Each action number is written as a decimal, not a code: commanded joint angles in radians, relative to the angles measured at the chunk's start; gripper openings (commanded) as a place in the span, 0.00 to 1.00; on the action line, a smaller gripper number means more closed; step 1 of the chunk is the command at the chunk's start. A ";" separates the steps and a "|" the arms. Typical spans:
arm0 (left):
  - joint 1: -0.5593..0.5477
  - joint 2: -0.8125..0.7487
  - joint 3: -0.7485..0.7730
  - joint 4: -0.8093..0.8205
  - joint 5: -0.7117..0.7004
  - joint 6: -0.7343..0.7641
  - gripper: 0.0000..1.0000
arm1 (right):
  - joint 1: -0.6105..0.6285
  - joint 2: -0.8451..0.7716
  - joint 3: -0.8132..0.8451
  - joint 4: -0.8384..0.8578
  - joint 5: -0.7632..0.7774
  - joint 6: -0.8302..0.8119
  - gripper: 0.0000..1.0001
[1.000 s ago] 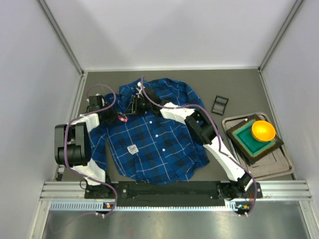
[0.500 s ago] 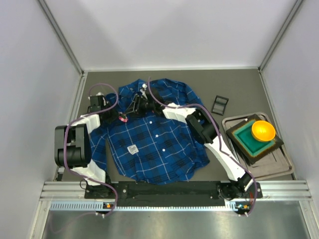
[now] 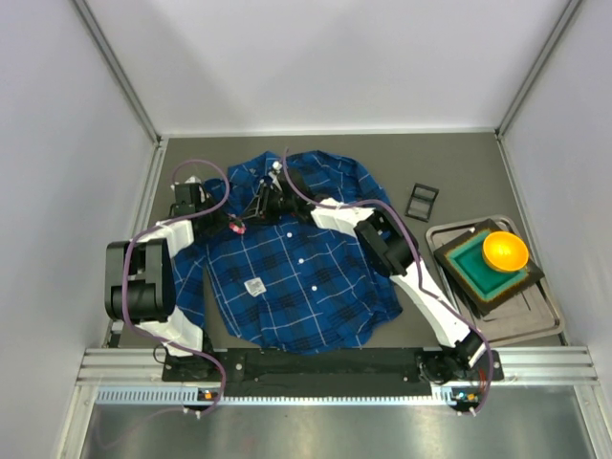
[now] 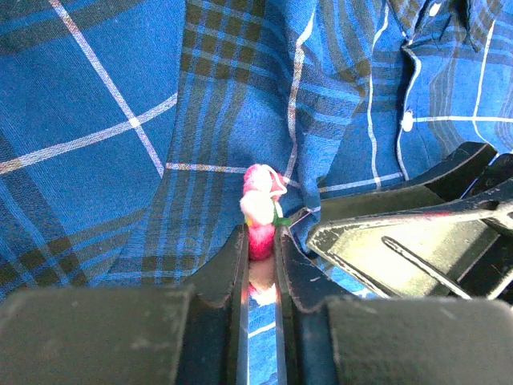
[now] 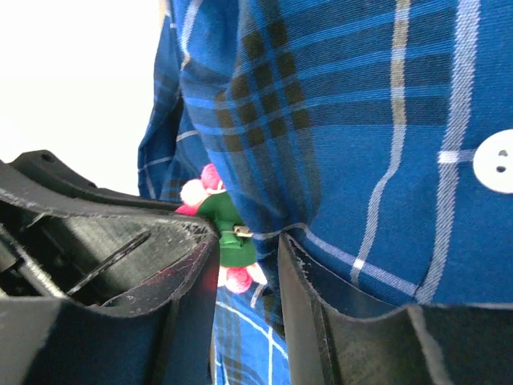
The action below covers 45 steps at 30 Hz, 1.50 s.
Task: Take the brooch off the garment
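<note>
The blue plaid garment (image 3: 306, 277) lies spread on the dark table, collar at the far side. The brooch (image 3: 235, 227), pink and red beads, sits on its left chest. My left gripper (image 3: 228, 225) is shut on the brooch (image 4: 259, 210), its fingertips (image 4: 240, 249) pinching the beads against the cloth (image 4: 96, 120). My right gripper (image 3: 256, 211) is right beside it, partly open around a raised fold of the garment (image 5: 361, 120). In the right wrist view the brooch's green back with its pin (image 5: 228, 233) shows between my right fingers (image 5: 300, 273), pressed to the fold.
A white square tag (image 3: 254, 286) lies on the shirt front. A small black frame (image 3: 422, 202) lies right of the shirt. At the right, an orange bowl (image 3: 505, 251) sits on a green square (image 3: 470, 268) on a grey tray (image 3: 535, 320). Walls enclose three sides.
My right gripper has hardly moved. The left gripper has stayed on the brooch.
</note>
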 commanded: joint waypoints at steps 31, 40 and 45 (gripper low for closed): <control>-0.008 -0.005 0.033 0.065 0.062 -0.124 0.42 | 0.045 0.105 0.069 -0.042 0.116 -0.085 0.16; 0.023 -0.007 0.014 0.055 0.049 -0.165 0.40 | 0.042 0.108 0.034 0.034 0.103 -0.043 0.13; 0.035 -0.010 0.005 0.042 0.029 -0.158 0.37 | 0.039 0.100 0.020 0.051 0.101 -0.040 0.14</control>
